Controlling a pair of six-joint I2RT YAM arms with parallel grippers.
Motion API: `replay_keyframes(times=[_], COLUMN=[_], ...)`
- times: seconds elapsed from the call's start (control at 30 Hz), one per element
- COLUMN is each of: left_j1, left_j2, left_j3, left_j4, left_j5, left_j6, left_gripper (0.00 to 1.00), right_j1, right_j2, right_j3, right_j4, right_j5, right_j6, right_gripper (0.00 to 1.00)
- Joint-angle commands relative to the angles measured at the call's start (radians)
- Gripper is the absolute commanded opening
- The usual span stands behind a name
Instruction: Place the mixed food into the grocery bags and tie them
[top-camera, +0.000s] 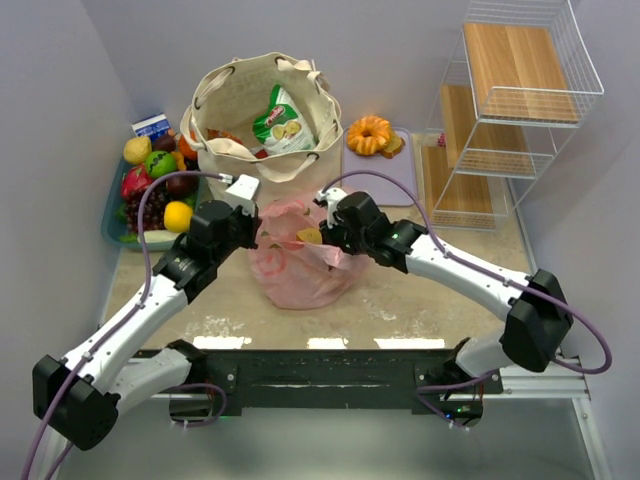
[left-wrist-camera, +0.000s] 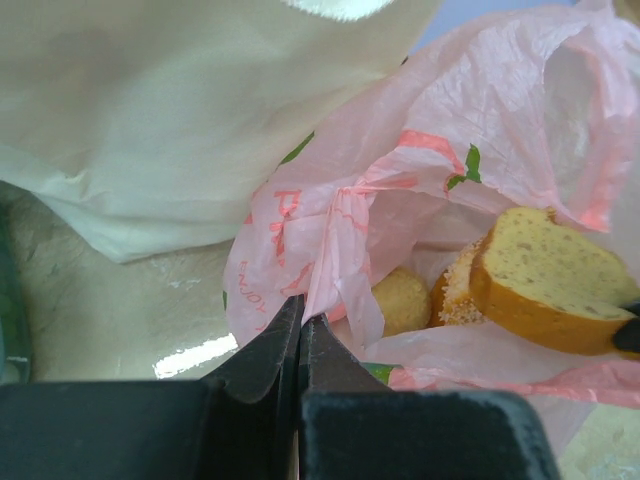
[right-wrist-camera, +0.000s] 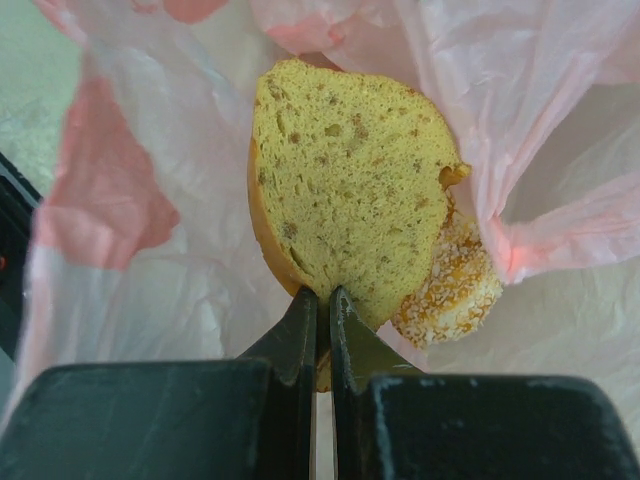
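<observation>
Pinching the thin pink plastic bag (left-wrist-camera: 330, 200) by its edge, my left gripper (left-wrist-camera: 301, 320) is squeezed tight. My right gripper (right-wrist-camera: 322, 298) is squeezed on a yellow slice of cake (right-wrist-camera: 350, 190) inside that bag's open mouth, beside the big cream cloth bag (top-camera: 235, 95).

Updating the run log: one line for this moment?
left jaws: shut on pink bag; right jaws: shut on cake slice; cake slice: in pink bag
</observation>
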Motion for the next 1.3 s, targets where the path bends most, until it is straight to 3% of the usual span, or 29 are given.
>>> replay_keyframes(times=[0.0, 0.1, 0.2, 0.33, 0.37, 0.47, 0.5, 0.73, 1.03, 1.27], left_j1=[0.010, 0.010, 0.009, 0.010, 0.010, 0.010, 0.010, 0.012, 0.013, 0.018], left_j2=[-0.054, -0.059, -0.049, -0.032, -0.032, -0.034, -0.032, -0.031, -0.017, -0.020], left_j3=[-0.015, -0.019, -0.016, -0.009, -0.009, -0.007, -0.007, -0.004, 0.001, -0.004], left_j4=[0.089, 0.108, 0.106, 0.086, 0.086, 0.085, 0.083, 0.077, 0.062, 0.065], left_j5=[0.057, 0.114, 0.135, 0.122, 0.122, 0.092, 0.089, 0.071, 0.042, 0.025], left_j6=[0.012, 0.024, 0.029, 0.028, 0.029, 0.028, 0.028, 0.024, 0.024, 0.024], left_gripper=[0.00, 0.00, 0.00, 0.00, 0.00, 0.00, 0.00, 0.00, 0.00, 0.00], right_j1=[0.003, 0.003, 0.003, 0.005, 0.006, 0.005, 0.005, 0.003, 0.005, 0.005], right_j2=[0.059, 0.068, 0.089, 0.106, 0.100, 0.082, 0.077, -0.053, -0.378, -0.398], right_j3=[0.021, 0.030, 0.053, 0.089, 0.087, 0.089, 0.089, 0.069, -0.114, -0.184], right_j4=[0.011, 0.084, 0.129, 0.146, 0.146, 0.125, 0.102, 0.056, 0.138, 0.135], right_j5=[-0.008, -0.066, -0.092, -0.102, -0.097, -0.042, -0.028, 0.069, -0.149, -0.285], right_j6=[0.015, 0.032, 0.046, 0.050, 0.050, 0.027, 0.018, -0.032, -0.184, -0.243], right_gripper=[0.00, 0.00, 0.08, 0.40, 0.60, 0.81, 0.84, 0.89, 0.98, 0.98])
